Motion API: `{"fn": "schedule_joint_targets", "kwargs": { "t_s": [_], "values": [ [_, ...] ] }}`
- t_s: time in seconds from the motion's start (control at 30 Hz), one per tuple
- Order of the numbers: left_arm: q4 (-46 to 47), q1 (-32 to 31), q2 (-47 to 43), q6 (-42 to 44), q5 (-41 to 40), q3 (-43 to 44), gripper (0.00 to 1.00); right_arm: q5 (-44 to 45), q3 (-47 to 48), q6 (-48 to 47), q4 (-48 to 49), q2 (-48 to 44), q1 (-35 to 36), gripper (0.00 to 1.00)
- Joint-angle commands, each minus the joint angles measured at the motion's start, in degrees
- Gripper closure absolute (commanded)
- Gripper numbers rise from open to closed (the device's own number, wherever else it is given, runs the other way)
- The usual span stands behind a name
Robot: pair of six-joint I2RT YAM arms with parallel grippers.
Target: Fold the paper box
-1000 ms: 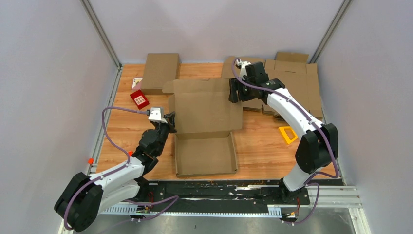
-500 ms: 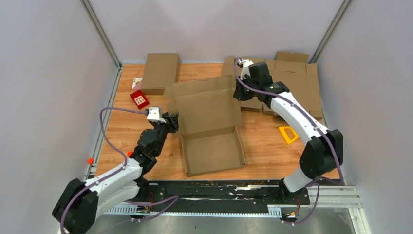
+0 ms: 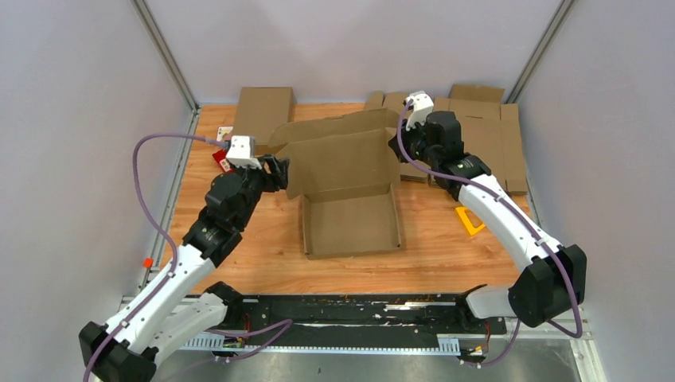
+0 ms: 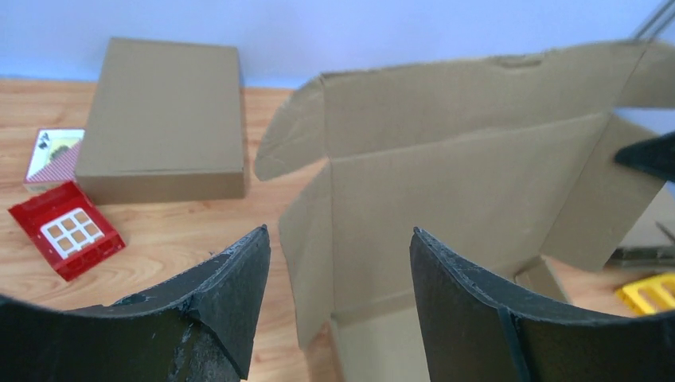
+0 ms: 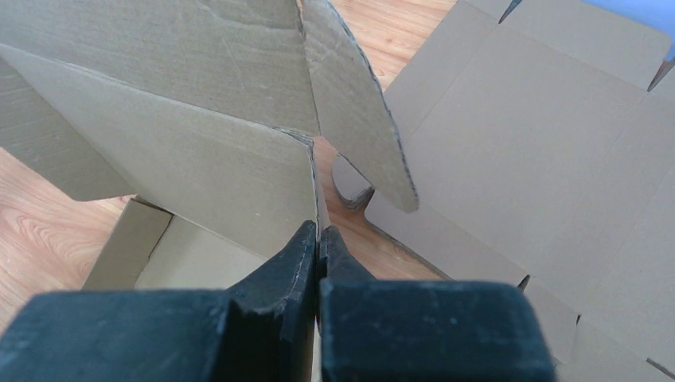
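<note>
A wooden tabletop (image 3: 263, 239) carries everything. At 11 o'clock a closed brown cardboard box (image 3: 263, 118) lies flat against the far edge. Just near of it, toward 10 o'clock, sit a small red tray (image 4: 68, 239) with a white grid of squares and a striped red-and-white card (image 4: 54, 155) (its print too small to read). At 1 o'clock lies a pile of flat brown blanks (image 3: 489, 131). At 3 o'clock lies a yellow frame (image 3: 468, 223). A black strip (image 3: 358, 306) runs along 6 o'clock.

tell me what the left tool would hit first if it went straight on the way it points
Most likely the paper box: the open left tool points at the left side flap of its raised lid. Nothing else shows in between, though depth is hard to judge.
</note>
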Motion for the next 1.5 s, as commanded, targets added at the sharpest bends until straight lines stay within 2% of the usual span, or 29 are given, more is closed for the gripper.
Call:
{"fn": "schedule_joint_targets", "kwargs": {
  "t_s": [0.0, 0.2, 0.4, 0.57, 0.63, 0.7, 0.8, 0.9, 1.1, 1.27, 1.33, 1.47],
  "values": [
    [-11.1, 0.5, 5.6, 0.8, 3.5, 7.2, 0.28, -0.2, -1.7, -1.2, 7.4, -3.0, 0.2, 1.00],
    [-13.2, 3.5, 11.6, 1.1, 3.6, 11.4, 0.25, -2.0, -4.6, -2.1, 10.4, -4.9, 0.2, 1.00],
    [-12.1, 9.4, 15.3, 1.7, 10.3, 12.8, 0.21, -2.2, -4.4, -2.1, 10.0, -4.7, 0.2, 1.00],
    [-11.3, 11.4, 19.0, 4.8, 16.4, 14.9, 0.20, -2.4, -4.2, -2.1, 10.0, -4.1, 0.2, 1.00],
    [-11.7, 11.8, 20.4, 5.3, 17.9, 16.0, 0.25, -2.5, -4.2, -2.1, 10.0, -4.0, 0.2, 1.00],
    [-11.0, 11.8, 21.4, 5.2, 19.1, 16.3, 0.36, -2.6, -4.2, -2.1, 10.1, -3.9, 0.1, 1.00],
    [-8.7, 11.9, 21.9, 5.1, 21.7, 15.9, 0.65, -2.7, -4.2, -1.4, 10.3, -3.5, 0.2, 1.00],
    [-9.1, 11.8, 22.3, 4.8, 22.8, 16.5, 0.99, -1.4, -4.2, 0.9, 10.8, -3.0, 0.2, 1.00],
    [-5.7, 11.6, 20.6, 4.1, 21.0, 15.4, 1.00, 5.9, -2.6, 5.5, 12.1, 0.2, 4.1, 1.00],
    [-1.0, 11.5, 17.9, 5.0, 17.8, 15.0, 1.00, 19.3, 0.5, 6.6, 15.3, 3.2, 8.7, 1.00],
    [2.1, 11.5, 16.7, 5.3, 16.4, 14.0, 1.00, 24.7, -0.1, 6.8, 20.6, 3.9, 10.3, 1.00],
    [13.3, 11.5, 13.3, 4.8, 15.0, 6.8, 1.00, 28.8, -6.2, 6.1, 34.8, 4.4, 12.8, 1.00]
  ]
}}
